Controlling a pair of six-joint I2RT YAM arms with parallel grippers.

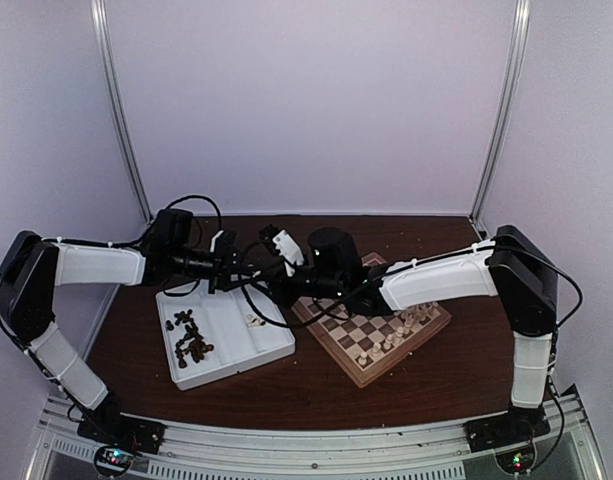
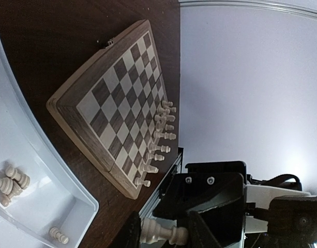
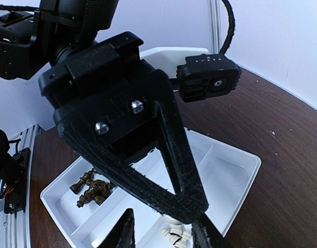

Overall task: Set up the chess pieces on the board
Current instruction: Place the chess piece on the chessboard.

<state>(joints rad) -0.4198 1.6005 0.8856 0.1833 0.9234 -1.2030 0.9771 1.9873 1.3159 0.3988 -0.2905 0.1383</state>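
board: cream-white pieces line one edge — stragglers and the dark brown pieces lie in the tray. left gripper pinches one cream-white piece; right gripper — fingers apart.

We are looking at a dark brown wooden table that is carrying two things. A white two-compartment tray is sitting on its left half, slightly skewed to the table's edges. A thick wooden chessboard with a light rim is lying on the right half, turned so that one corner is pointing toward the near edge. We are seeing a narrow strip of bare tabletop between the tray's wall and the chessboard's nearest corner, so the two are resting just beside each other without touching. A few pale specks are lying scattered on the wood behind the tray.
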